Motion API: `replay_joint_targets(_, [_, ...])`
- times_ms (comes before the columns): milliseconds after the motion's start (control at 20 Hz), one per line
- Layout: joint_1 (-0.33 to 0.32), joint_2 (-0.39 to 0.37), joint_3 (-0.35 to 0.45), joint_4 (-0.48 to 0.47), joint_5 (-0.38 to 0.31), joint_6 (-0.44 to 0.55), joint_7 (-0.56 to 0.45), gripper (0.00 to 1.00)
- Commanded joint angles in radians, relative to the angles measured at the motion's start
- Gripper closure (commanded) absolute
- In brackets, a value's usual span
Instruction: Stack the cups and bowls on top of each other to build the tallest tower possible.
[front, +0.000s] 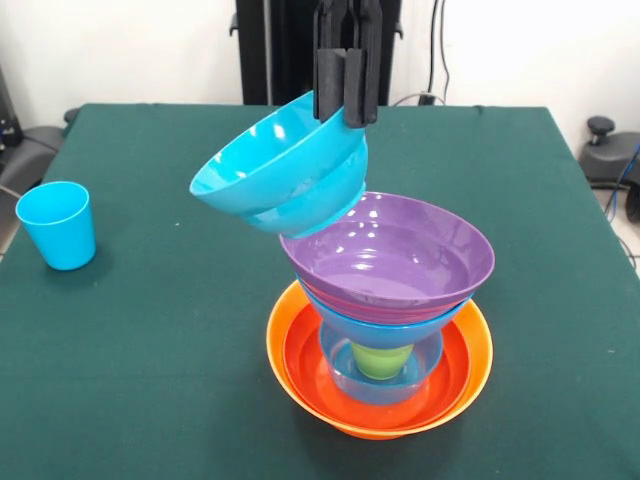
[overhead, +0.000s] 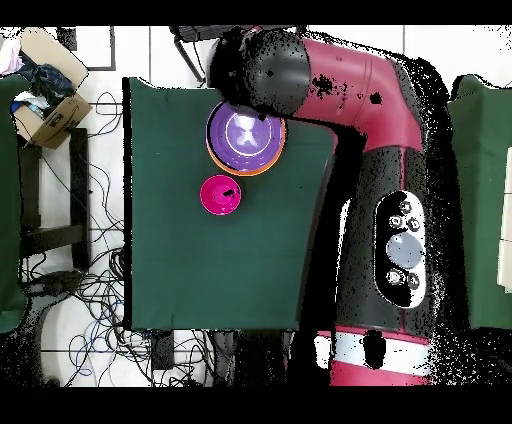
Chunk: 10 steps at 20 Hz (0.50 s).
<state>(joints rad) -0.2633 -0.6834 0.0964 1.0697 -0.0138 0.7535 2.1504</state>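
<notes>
My gripper (front: 348, 112) is shut on the right rim of a blue bowl (front: 270, 165) and holds it tilted, its opening towards the upper left. A second blue rim shows under it. Its base is at the far left rim of the purple bowl (front: 390, 255); I cannot tell if they touch. The purple bowl tops the tower: below it are a blue bowl (front: 385, 325), the lime green cup (front: 382, 360), a red-orange bowl (front: 310, 365) and a big orange bowl (front: 285, 375). The light blue cup (front: 57, 225) stands upright at the far left. In the overhead view the arm hides the gripper.
The overhead view shows the purple bowl (overhead: 245, 135) in the orange bowl (overhead: 222, 163), and a small pink-red bowl (overhead: 220, 194) on the green table (overhead: 180, 260) beside them. A cardboard box (overhead: 50, 110) and cables lie off the table.
</notes>
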Motion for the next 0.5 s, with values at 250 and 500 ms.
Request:
replay_joint_targets(250, [0.057,0.071,-0.069,0.06,-0.006,-0.06,0.218,1.0])
replay_joint_targets(500, [0.072,0.068,-0.091,0.066,-0.004,-0.065,0.214,1.0])
